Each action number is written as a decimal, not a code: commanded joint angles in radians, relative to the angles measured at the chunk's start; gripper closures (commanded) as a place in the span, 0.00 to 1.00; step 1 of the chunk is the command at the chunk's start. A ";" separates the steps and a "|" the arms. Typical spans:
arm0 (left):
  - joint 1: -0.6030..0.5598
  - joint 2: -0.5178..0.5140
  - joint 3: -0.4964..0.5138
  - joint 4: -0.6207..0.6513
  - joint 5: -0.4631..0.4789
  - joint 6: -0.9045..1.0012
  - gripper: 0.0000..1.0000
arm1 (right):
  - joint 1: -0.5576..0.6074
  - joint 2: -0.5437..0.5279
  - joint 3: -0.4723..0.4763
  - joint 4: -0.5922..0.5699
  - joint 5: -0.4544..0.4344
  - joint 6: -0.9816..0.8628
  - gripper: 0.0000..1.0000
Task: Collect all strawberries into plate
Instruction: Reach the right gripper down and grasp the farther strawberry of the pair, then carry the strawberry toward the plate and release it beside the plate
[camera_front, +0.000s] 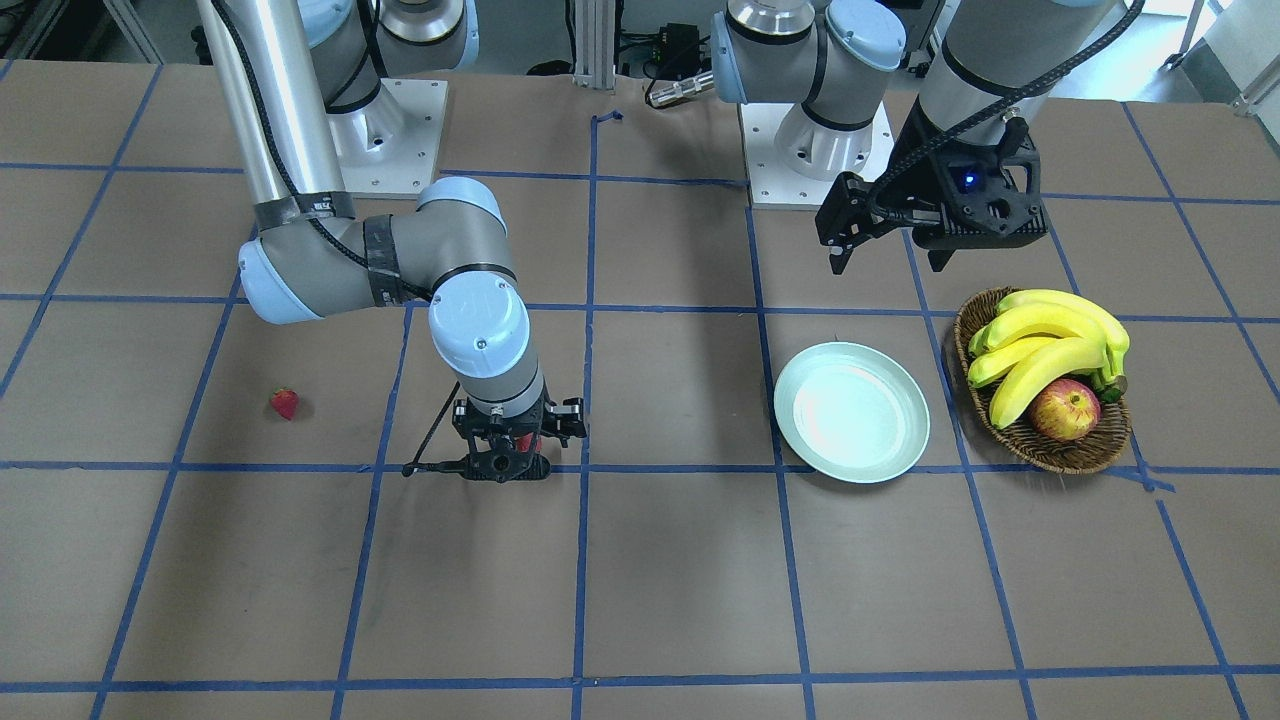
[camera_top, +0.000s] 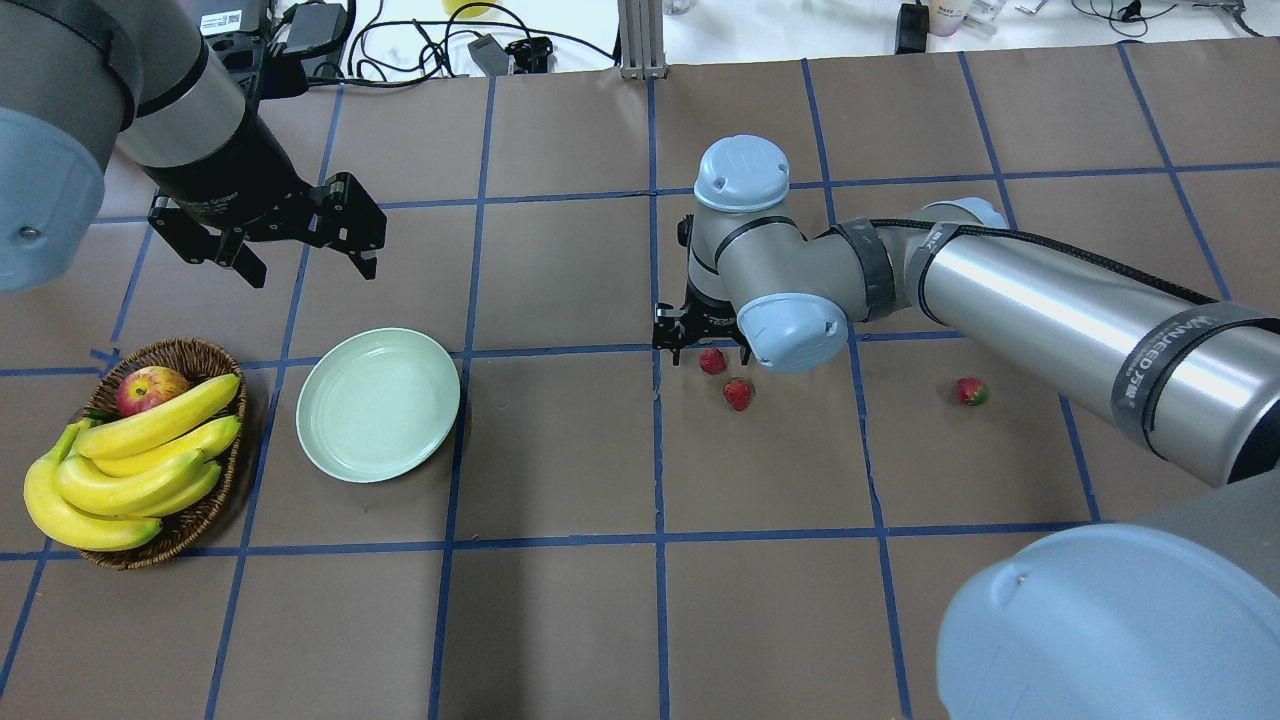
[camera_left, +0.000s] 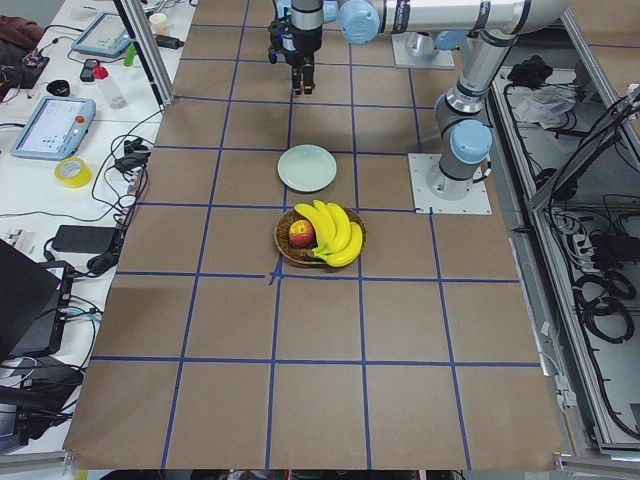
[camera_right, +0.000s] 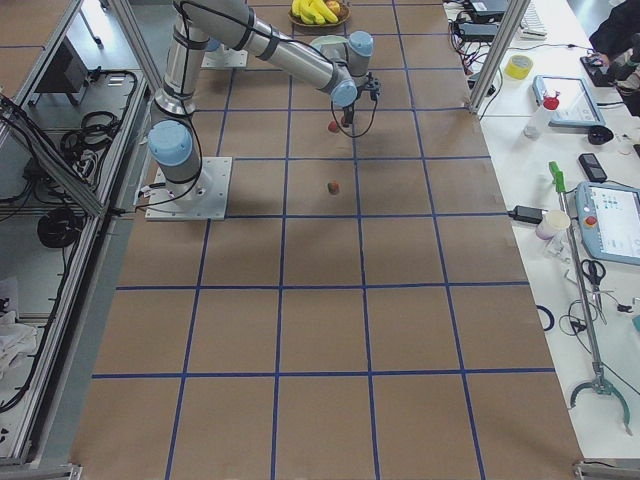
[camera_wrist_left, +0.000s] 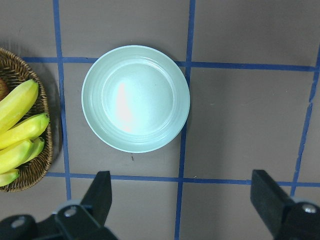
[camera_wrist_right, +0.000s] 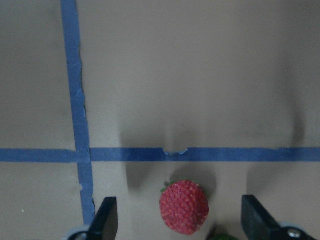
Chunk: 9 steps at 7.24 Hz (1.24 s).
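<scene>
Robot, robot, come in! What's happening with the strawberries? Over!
Right tool open, straddling one strawberry. Left tool open, up near the empty plate. Two other strawberries on the table, one close beside the target.

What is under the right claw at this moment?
One strawberry lies on the table between the open fingers of the right claw, ungripped. A second strawberry lies close by, outside them. In the front-facing view the claw hides the berry almost entirely.

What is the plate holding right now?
Empty: the plate shows bare glaze, and all three strawberries lie outside it.
</scene>
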 joint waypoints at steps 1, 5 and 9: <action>0.000 0.000 -0.003 -0.001 0.003 0.000 0.00 | 0.003 0.002 0.011 -0.008 0.000 -0.024 0.73; 0.001 0.000 -0.006 0.007 0.002 0.000 0.00 | 0.009 -0.010 -0.001 -0.014 0.069 -0.033 1.00; 0.000 -0.002 -0.012 0.007 0.000 0.000 0.00 | 0.149 0.046 -0.091 -0.087 0.340 -0.021 1.00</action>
